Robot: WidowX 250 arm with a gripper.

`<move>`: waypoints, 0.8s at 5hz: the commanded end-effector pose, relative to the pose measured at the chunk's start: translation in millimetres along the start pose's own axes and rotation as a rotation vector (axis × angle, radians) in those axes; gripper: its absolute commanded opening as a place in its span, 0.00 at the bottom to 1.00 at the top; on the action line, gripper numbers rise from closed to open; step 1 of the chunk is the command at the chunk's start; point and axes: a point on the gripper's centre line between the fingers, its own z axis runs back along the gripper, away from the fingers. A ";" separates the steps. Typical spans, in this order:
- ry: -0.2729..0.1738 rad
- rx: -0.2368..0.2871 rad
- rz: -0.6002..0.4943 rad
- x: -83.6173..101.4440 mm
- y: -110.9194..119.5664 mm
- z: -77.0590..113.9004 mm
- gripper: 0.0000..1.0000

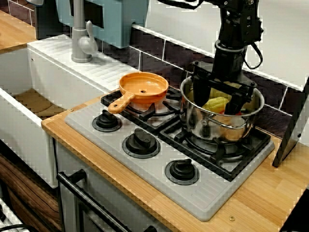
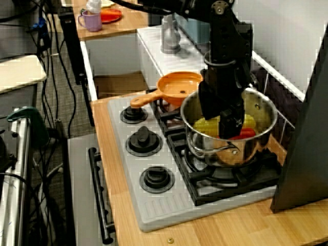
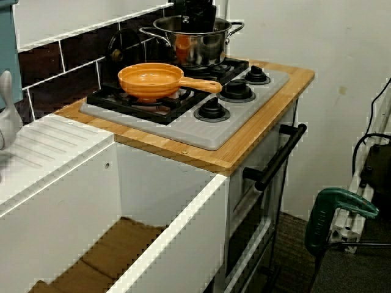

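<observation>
A steel pot [image 1: 217, 129] stands on the stove's back right burner. It holds a yellow corn cob [image 1: 216, 104] and something red [image 2: 245, 133]. My gripper [image 1: 218, 99] reaches straight down into the pot, open, its black fingers [image 1: 200, 92] set wide on either side of the corn. In the view from the stove's right end, the gripper [image 2: 220, 115] hides part of the corn [image 2: 206, 125]. From the sink side I see only the pot [image 3: 195, 46], with the arm above it. An orange pan [image 1: 143, 87] sits empty on the back left burner.
Three black knobs [image 1: 141, 141] line the front of the grey hob [image 1: 203, 198]. A white sink [image 1: 29, 104] and grey faucet [image 1: 81, 41] lie to the left. A black panel [image 1: 292, 130] leans at the right. An oven handle [image 3: 278, 159] juts out below.
</observation>
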 end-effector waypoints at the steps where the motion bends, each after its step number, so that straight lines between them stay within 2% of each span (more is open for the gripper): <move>1: -0.044 -0.016 0.017 8.7 7.3 15.6 1.00; 4: -0.043 -0.007 0.022 4.5 7.4 11.1 1.00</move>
